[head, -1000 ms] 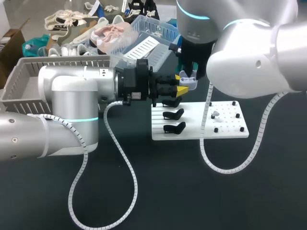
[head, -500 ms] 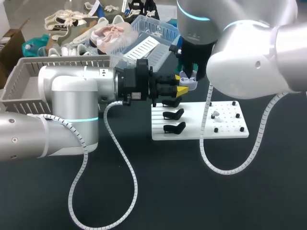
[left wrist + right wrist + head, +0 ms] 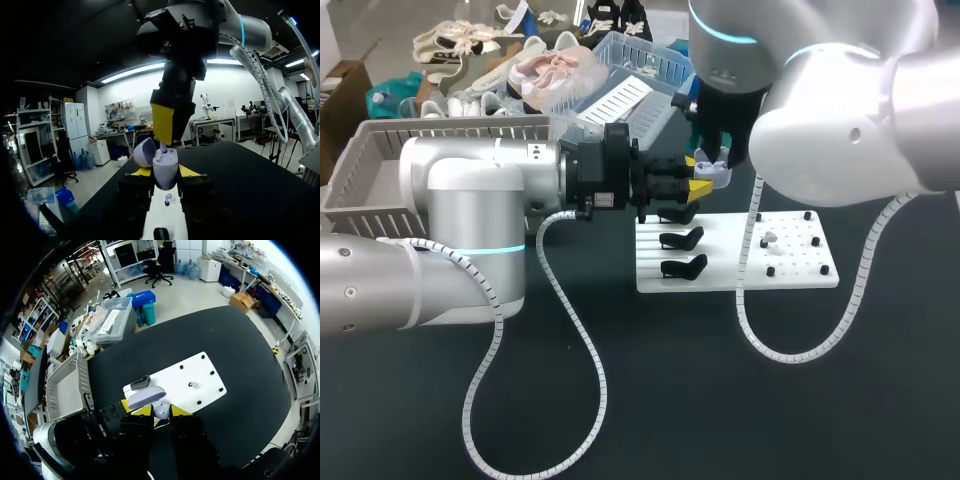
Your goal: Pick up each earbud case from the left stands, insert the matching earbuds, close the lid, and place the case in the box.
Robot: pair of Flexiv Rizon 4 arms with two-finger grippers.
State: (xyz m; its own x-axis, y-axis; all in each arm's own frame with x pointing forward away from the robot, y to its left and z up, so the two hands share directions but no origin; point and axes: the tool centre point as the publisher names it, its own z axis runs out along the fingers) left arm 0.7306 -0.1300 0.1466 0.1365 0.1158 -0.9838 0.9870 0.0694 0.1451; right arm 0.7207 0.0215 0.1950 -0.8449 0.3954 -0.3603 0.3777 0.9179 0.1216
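While our left gripper (image 3: pixel 697 187) clamps the open earbud case (image 3: pixel 165 167) steady above the white board (image 3: pixel 790 272)'s far edge | there too, our right gripper (image 3: pixel 161 411) pinches an earbud (image 3: pixel 163 146) for insertion.

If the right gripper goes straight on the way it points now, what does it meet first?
Likely the open earbud case held in the left gripper, just beyond the right gripper; how near is unclear.

Right end effector (image 3: pixel 705 160) dipped slightly toward earbud case (image 3: pixel 715 176).

The case (image 3: pixel 165 165) sits in left tool (image 3: pixel 165 173), beneath right tool (image 3: pixel 163 127).
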